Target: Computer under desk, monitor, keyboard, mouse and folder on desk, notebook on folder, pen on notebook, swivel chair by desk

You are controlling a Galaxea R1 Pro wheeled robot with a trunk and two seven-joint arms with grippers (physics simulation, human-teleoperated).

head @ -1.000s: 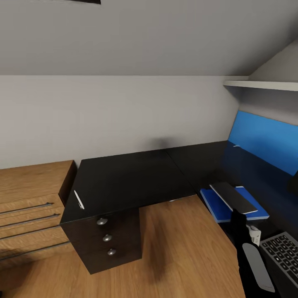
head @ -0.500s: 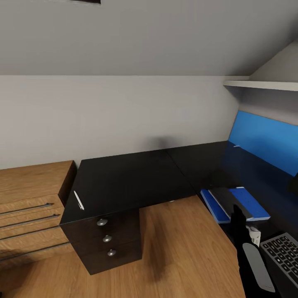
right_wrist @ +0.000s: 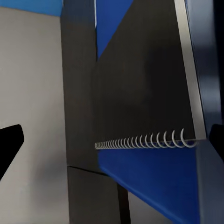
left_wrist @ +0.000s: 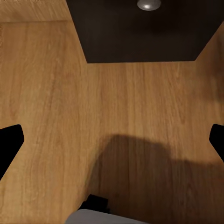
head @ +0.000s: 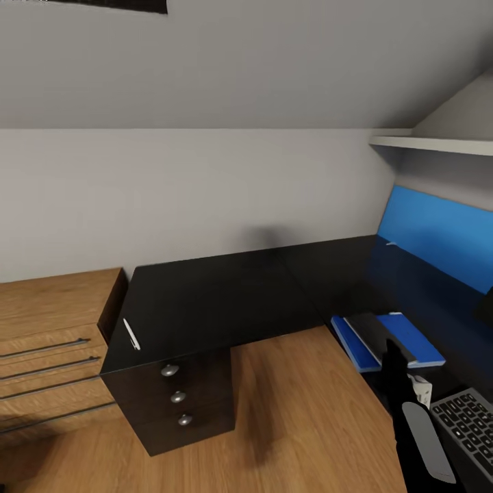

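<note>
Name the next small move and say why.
Probably turn toward the pen at the far end of the desk and reach with the left arm: the notebook already lies on the folder, and the pen is not yet on top.

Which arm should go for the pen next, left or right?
Probably the left. The pen lies at the desk's left end above the drawers, and the left end effector hangs open over the floor by that drawer unit. The right one hovers over the notebook.
</note>
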